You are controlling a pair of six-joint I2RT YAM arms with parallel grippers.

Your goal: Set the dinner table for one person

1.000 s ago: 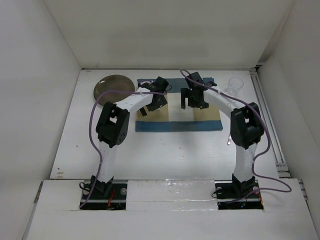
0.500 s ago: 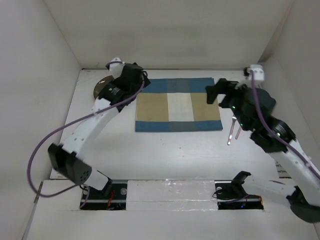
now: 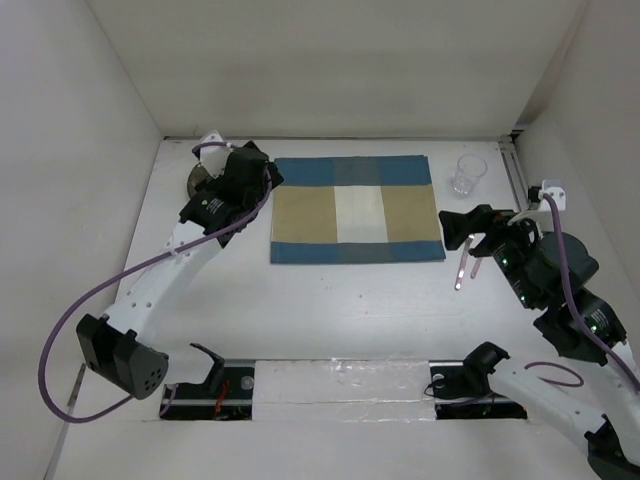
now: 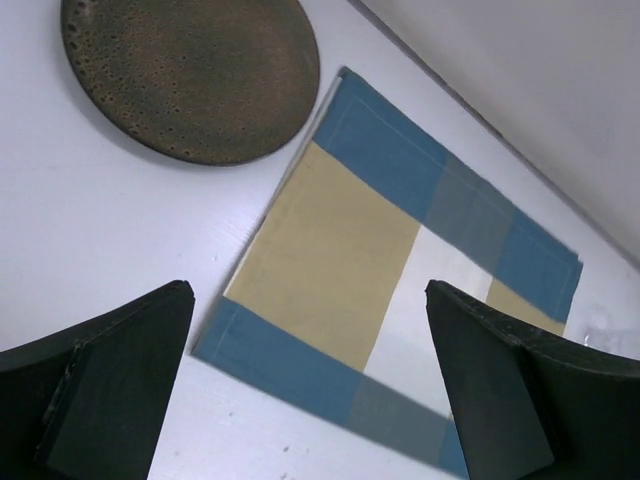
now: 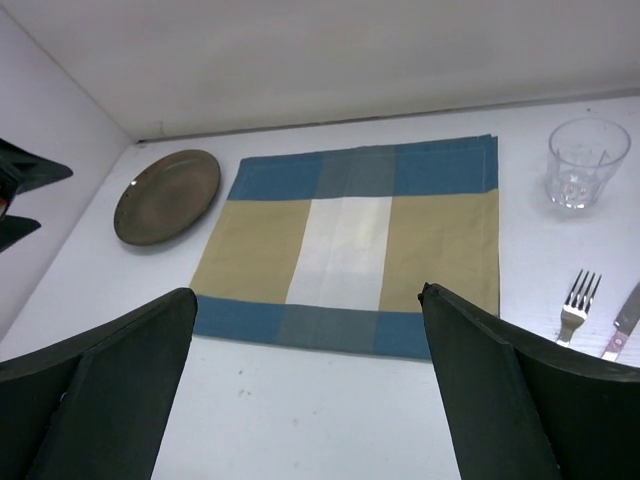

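left arm: I am stretching toward the top view's upper left, left gripper (image 4: 308, 295) gaping wide above plate (image 4: 190, 75) and placemat (image 3: 355, 210) | right arm: I am hovering at right, right gripper (image 5: 307, 293) spread wide, gripping nothing | table (image 3: 330, 300) is filling the centre, beneath everything

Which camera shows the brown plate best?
Left wrist: the plate is close, its speckles clear. Right wrist shows it whole but smaller; in the top external view the left arm hides most of it.

White dinner table (image 3: 330, 300) bearing patchwork placemat (image 3: 356, 209), brown plate (image 5: 167, 196), clear glass (image 3: 467, 175), fork (image 5: 574, 305), knife (image 5: 622, 320).
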